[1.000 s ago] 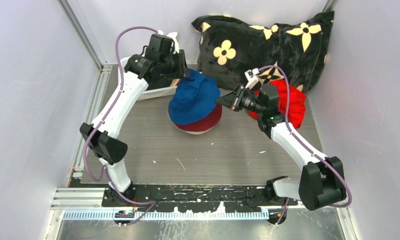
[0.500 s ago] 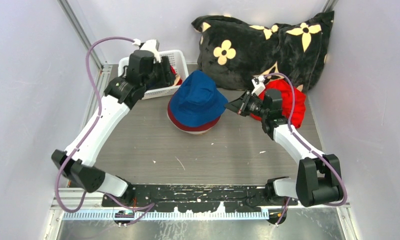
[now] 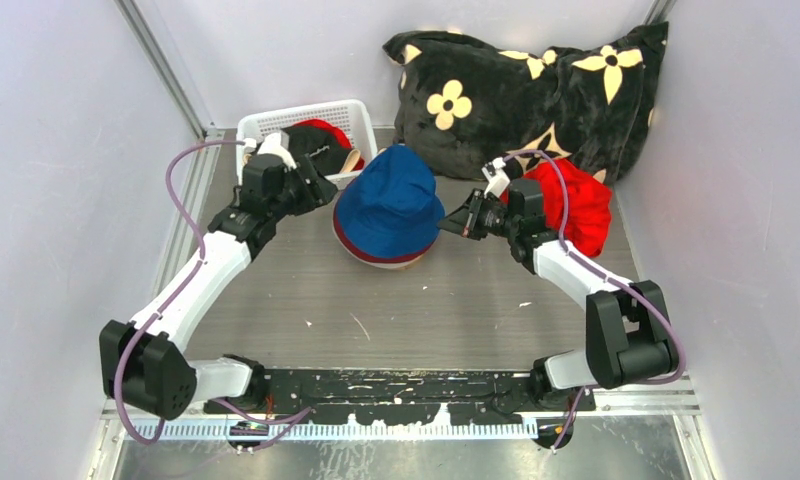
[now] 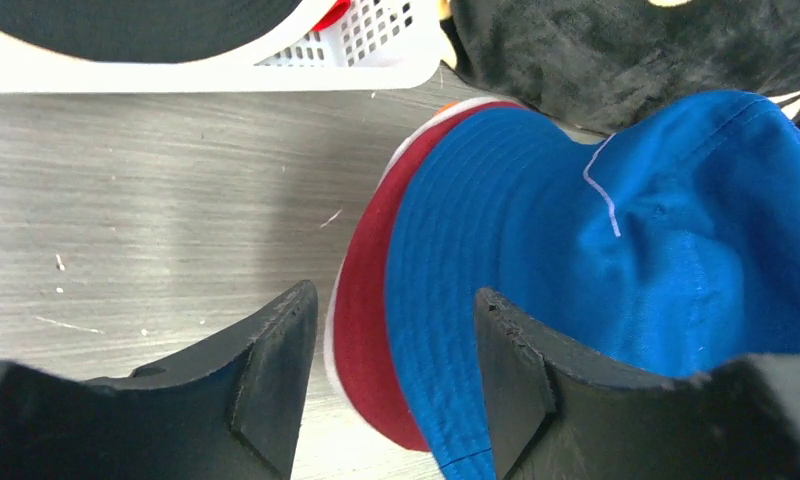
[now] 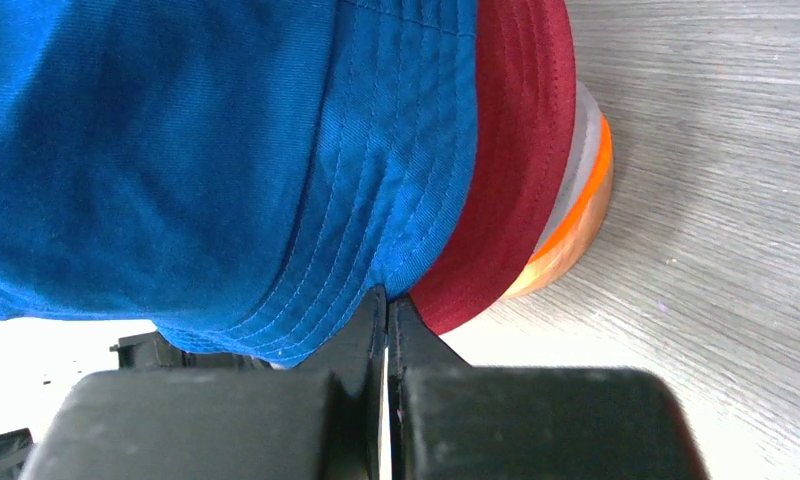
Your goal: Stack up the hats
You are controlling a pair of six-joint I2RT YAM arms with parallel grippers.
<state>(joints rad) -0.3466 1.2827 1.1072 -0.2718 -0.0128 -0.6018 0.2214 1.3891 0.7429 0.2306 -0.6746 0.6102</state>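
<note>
Blue hat (image 3: 389,195) tops my stack. Left end effector (image 4: 394,300) is spread, right end effector (image 5: 387,300) pressed together. Next, I'd fetch the black hat (image 3: 301,140).

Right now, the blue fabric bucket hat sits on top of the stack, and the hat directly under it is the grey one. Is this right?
No. The blue fabric bucket hat is on top, but the dark red fabric hat lies directly under it; the grey hat comes below that. The right wrist view shows this.

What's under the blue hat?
Under the blue hat, the dark red hat, grey hat and orange hat show only brim edges. Their crowns and whatever supports them are covered.
</note>
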